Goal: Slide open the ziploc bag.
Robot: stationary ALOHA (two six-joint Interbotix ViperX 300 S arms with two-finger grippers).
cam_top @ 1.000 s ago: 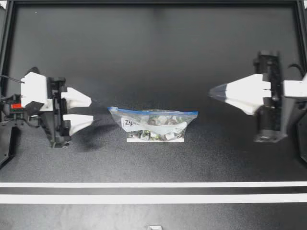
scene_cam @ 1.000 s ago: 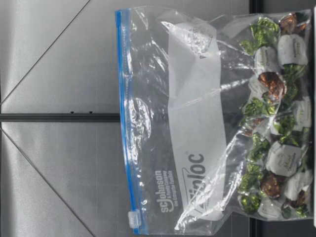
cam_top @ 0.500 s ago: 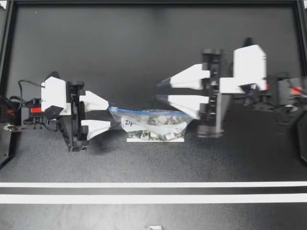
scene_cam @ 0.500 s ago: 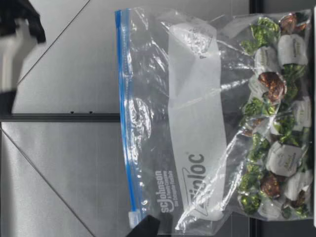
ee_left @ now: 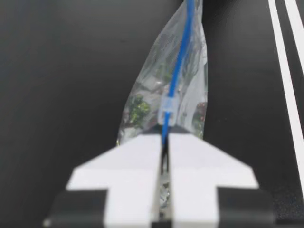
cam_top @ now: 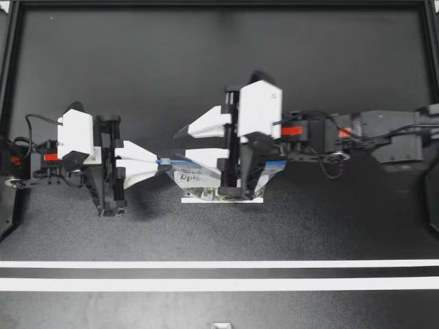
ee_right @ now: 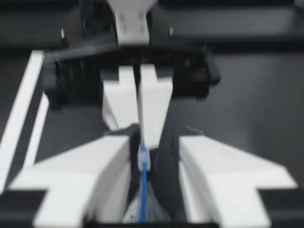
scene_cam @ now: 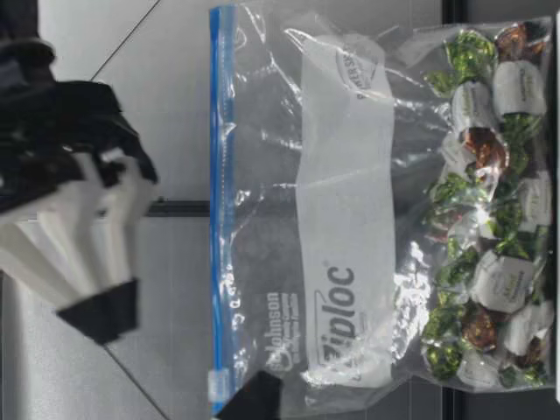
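Observation:
The clear ziploc bag (cam_top: pixel 199 186) of wrapped candies (scene_cam: pixel 490 219) stands upright at the table's middle, its blue zip strip (scene_cam: pixel 221 175) on top. My left gripper (cam_top: pixel 159 162) is shut on the strip's left end, and the small white slider (ee_left: pixel 166 107) sits just ahead of its fingertips (ee_left: pixel 142 142). My right gripper (cam_top: pixel 180 142) reaches in from the right and hovers open over the bag's left part. In the right wrist view the slider (ee_right: pixel 144 159) lies between its spread fingers (ee_right: pixel 95 171), untouched. In the low view my right gripper (scene_cam: pixel 101 317) hangs above the strip.
Two white tape lines (cam_top: pixel 219 264) cross the black table near its front edge. A black frame (cam_top: pixel 219 3) borders the back and sides. Bare black tabletop (cam_top: pixel 206 75) lies behind the bag.
My left gripper advanced to the bag and closed on the strip's end. My right arm opened its gripper and swept left until it hung over the bag's slider end.

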